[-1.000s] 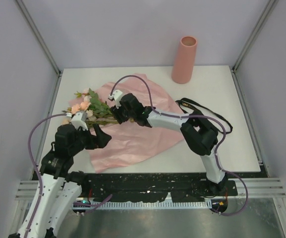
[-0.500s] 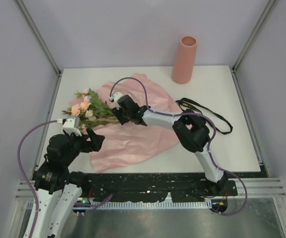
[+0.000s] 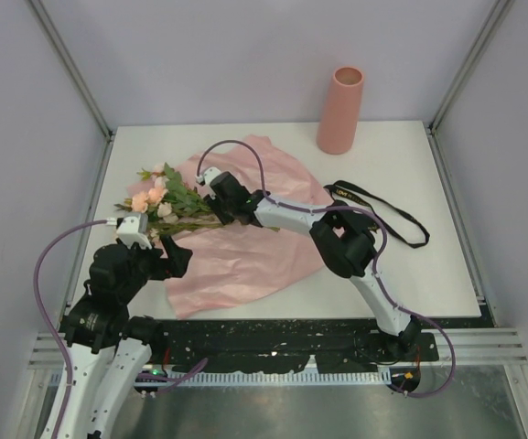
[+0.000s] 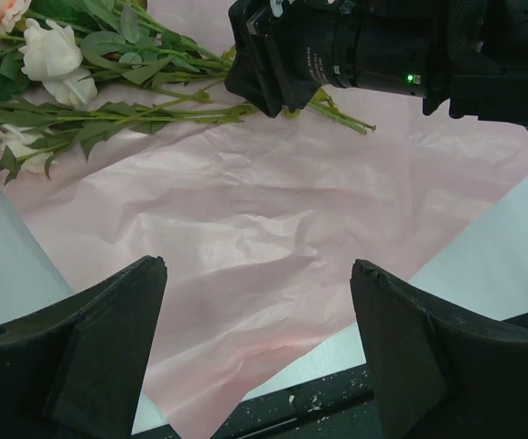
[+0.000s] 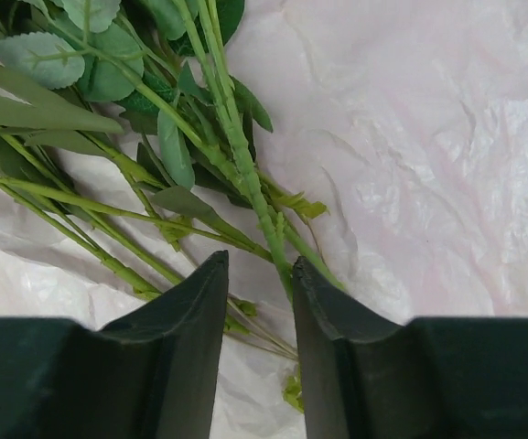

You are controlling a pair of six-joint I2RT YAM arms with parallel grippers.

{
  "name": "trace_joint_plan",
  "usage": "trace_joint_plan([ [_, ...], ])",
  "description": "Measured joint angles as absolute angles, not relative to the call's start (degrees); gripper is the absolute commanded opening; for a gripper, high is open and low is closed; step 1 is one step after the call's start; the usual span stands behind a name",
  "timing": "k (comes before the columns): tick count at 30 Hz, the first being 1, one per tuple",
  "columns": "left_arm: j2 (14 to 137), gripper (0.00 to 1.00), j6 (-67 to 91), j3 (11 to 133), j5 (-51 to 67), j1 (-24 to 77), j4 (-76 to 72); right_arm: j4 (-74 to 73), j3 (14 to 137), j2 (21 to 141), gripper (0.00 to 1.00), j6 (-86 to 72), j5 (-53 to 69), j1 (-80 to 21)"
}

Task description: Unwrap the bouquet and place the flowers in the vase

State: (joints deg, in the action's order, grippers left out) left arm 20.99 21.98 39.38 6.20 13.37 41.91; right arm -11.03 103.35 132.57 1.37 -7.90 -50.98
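Bench (image 3: 428,265): it carried everything, and the pink paper (image 3: 245,265) lay opened flat across its left half. I judged the unwrapping done. The step in hand was picking up the flowers.

Right arm (image 3: 286,210): it reached left across the paper to the stem ends. In its wrist view the right jaws stood a slim gap apart with several stems (image 5: 236,146) running into that gap. I could not tell whether they were gripping or only bracketing them.

Left arm (image 3: 117,274): it hung over the near-left part of the paper, the left jaws spread wide and holding nothing.

Vase (image 3: 340,110): it stood upright at the back right of the bench, well apart from the flowers, with its mouth unobstructed.

Flowers (image 3: 167,197): they lay on the left part of the paper, heads toward the bench's left edge and stems pointing right. The pale roses (image 4: 48,55) looked intact, and the stems were thin, leafy and fanned loosely rather than bunched.

Ribbon (image 3: 344,193): it lay loose on the bench, right of the paper.

Next move, in my judgement: close firmly on one flower's stem, lift, carry it to the back right and tip it stem-down into the vase. The stem might slip free.
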Motion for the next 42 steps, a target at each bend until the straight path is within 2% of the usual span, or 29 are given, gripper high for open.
trace_joint_plan([
  [3,21.02,0.86,21.98,39.35,6.04,13.37,41.91,-11.51,103.61,133.1,0.3,1.48,-8.12,-50.98],
  [14,21.02,0.86,21.98,39.35,6.02,13.37,41.93,-12.32,105.19,133.97,0.31,1.67,-9.06,-50.98],
  [16,21.02,0.86,21.98,39.35,6.02,13.37,41.91,-12.53,106.32,134.93,0.24,1.83,-9.37,-50.98],
  [19,21.02,0.86,21.98,39.35,6.0,13.37,41.93,-12.53,106.83,135.81,0.05,2.46,-9.76,-50.98],
  [27,21.02,0.86,21.98,39.35,5.98,13.37,41.93,-10.85,104.75,134.41,0.06,2.81,-10.37,-50.98],
  [42,21.02,0.86,21.98,39.35,5.34,13.37,42.0,1.37,91.83,115.52,0.05,1.34,-5.76,-50.98],
])
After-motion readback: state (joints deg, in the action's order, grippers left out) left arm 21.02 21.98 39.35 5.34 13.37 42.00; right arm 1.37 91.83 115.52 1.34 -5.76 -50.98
